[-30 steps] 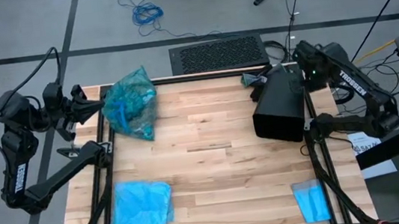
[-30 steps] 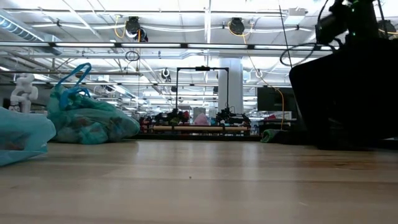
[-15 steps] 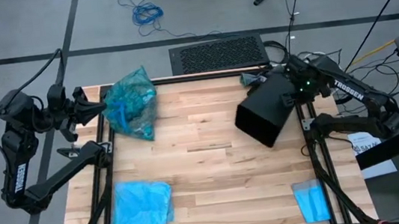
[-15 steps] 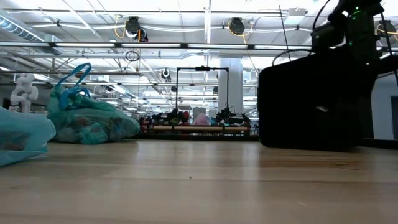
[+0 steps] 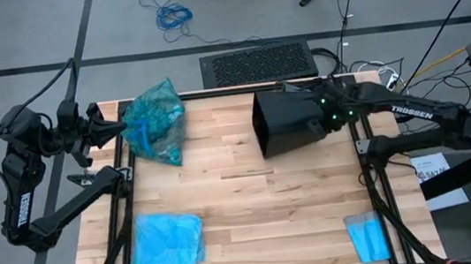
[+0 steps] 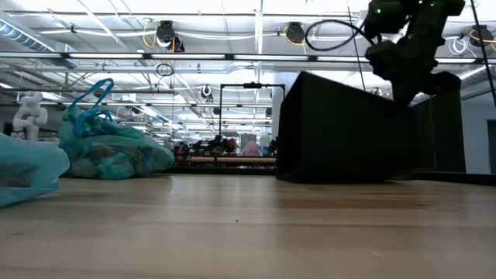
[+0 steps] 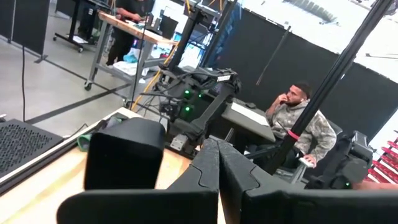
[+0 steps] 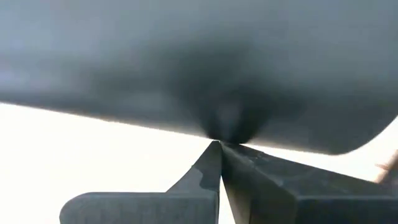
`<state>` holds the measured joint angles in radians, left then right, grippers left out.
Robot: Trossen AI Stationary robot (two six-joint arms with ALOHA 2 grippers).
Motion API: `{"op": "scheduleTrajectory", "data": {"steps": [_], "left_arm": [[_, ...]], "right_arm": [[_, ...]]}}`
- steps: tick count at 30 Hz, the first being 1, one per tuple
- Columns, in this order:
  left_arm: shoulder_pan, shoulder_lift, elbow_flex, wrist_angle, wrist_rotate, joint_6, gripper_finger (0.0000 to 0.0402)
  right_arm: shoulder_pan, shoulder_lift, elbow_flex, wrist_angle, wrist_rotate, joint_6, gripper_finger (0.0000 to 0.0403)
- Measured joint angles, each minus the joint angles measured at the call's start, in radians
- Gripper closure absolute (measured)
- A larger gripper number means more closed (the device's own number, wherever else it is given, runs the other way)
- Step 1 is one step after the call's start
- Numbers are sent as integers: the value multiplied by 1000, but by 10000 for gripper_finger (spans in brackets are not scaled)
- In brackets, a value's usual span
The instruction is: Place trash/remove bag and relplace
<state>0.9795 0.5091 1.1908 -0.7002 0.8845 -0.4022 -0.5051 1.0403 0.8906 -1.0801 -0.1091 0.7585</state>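
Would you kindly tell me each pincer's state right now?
Left pincer: closed, holding nothing.
Right pincer: closed, pressing against the black bin.

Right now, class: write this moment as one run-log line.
right gripper: shut, pressing against black bin, bin on its side | left gripper: shut, beside tied teal bag | sky-blue bag: unused

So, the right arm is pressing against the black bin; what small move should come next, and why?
Probably set the black bin upright on the table. It lies on its side, the right gripper's shut tips against its wall, and has no liner; the full green bag is already out. The fresh blue bag needs an open top. The left gripper waits shut.
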Motion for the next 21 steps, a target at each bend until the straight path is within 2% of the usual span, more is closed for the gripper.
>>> {"op": "scheduleTrajectory", "data": {"steps": [6, 12, 17, 21], "left_arm": [[0, 0, -5, -56, 0, 20, 402], [0, 2, -81, -114, 0, 72, 402], [0, 38, -199, -5, 0, 50, 402], [-18, 84, -301, 225, 0, -55, 402]], "right_arm": [[126, -66, 56, 21, 148, 102, 403], [139, -129, 153, -149, 267, 145, 403], [120, -159, 172, -300, 355, 190, 403], [83, -171, 140, -317, 374, 198, 403]]}}
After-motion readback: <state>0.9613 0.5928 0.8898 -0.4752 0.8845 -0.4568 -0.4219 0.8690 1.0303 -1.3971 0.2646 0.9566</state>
